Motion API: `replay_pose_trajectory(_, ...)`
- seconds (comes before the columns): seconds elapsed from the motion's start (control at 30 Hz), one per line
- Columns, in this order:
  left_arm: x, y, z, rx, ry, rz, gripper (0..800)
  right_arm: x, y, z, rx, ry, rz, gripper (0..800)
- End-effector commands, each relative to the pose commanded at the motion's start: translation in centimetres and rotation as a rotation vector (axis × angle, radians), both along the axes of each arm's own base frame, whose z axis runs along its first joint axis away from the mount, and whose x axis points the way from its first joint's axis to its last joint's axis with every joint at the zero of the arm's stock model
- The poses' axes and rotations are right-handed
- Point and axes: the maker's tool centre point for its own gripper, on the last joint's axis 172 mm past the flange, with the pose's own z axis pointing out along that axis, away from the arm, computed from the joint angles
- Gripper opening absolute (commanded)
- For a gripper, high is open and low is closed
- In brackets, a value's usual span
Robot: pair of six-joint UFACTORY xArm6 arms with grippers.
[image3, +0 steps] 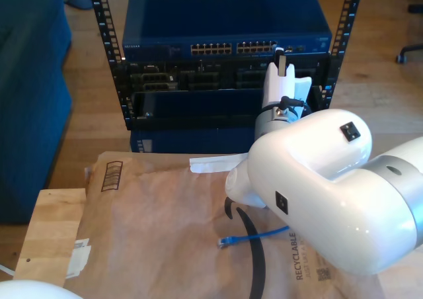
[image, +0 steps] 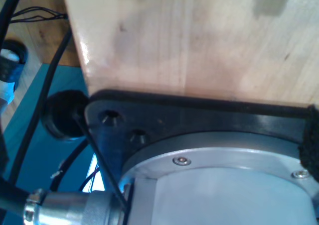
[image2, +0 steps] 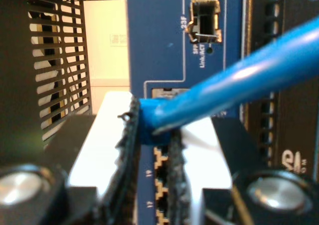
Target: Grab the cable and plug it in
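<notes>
The blue cable (image2: 259, 68) runs slantwise across the second wrist view. Its end (image2: 149, 125) is pinched between the black pads (image2: 128, 150) of my second gripper (image2: 152, 135), which is shut on it. The end sits right against the blue switch front (image2: 159, 46), just above the ports numbered 19 and 17 (image2: 160, 161). In the exterior view my second gripper (image3: 281, 61) is raised to the port row (image3: 254, 47) of the switch (image3: 225, 21). The cable's other stretch (image3: 264, 235) lies on the brown paper, ending in a small plug (image3: 225, 241).
The switch sits in a black rack (image3: 109, 54) with more units below it. Brown paper (image3: 152, 233) covers the table, and a black curved line is printed on it. In the first wrist view a wooden board (image: 199, 36) meets a black base plate (image: 199, 115).
</notes>
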Motion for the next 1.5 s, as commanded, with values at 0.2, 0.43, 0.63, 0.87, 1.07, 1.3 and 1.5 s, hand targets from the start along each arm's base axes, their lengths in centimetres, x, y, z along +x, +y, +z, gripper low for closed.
replay_pose_trajectory(0.2,0.00,0.00,0.00,0.000,0.000,0.000,800,0.04,0.29,0.18,-0.001,-0.004,0.007,0)
replay_pose_trajectory(0.43,0.00,0.00,0.00,0.000,0.000,0.000,800,0.17,0.13,-0.33,-0.005,0.002,0.004,0)
replay_pose_trajectory(0.63,0.00,0.00,0.00,0.000,0.000,0.000,800,0.56,0.11,0.25,0.002,-0.013,0.001,0)
replay_pose_trajectory(0.87,-0.02,-0.01,0.00,0.000,0.000,0.002,800,0.49,0.07,-0.05,0.001,-0.007,0.001,0)
replay_pose_trajectory(1.07,0.00,0.00,0.00,0.000,0.000,0.000,800,0.50,0.08,-0.35,-0.001,-0.004,0.001,0)
replay_pose_trajectory(1.3,0.00,0.00,0.00,0.000,0.000,0.000,800,0.56,0.11,-0.25,0.001,-0.005,0.001,0)
replay_pose_trajectory(1.5,0.00,0.00,0.00,0.000,0.000,0.000,800,0.60,0.40,-0.17,-0.004,-0.008,0.011,0)
